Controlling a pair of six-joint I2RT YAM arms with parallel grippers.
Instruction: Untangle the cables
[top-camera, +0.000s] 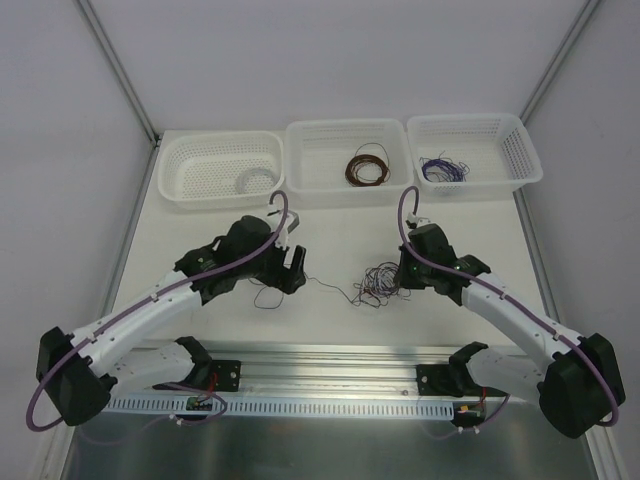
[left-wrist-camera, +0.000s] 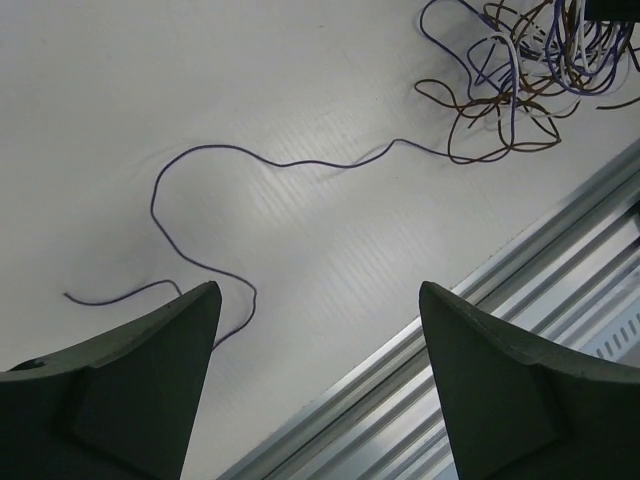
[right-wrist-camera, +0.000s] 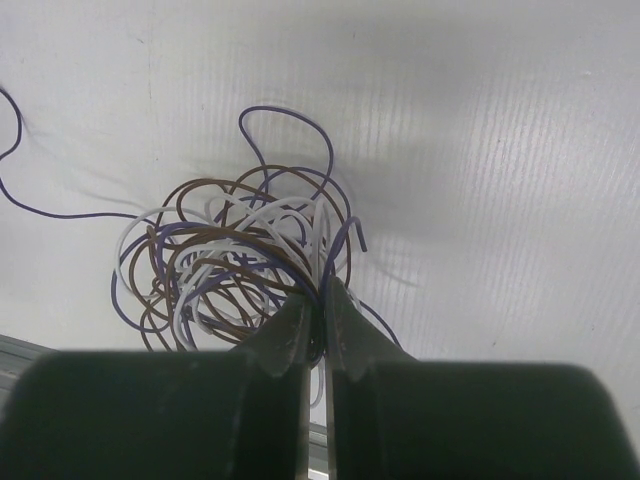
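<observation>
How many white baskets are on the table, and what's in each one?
3, in a row along the table's far edge: the left basket holds a white coil, the middle basket a brown coil, the right basket loose purple wires. None looks hidden.

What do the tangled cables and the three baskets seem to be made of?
The cables: probably thin wire in smooth plastic insulation; solid purple, brown and white colours, springy loops. The baskets: apparently white moulded plastic, slightly translucent; perforated walls.
</observation>
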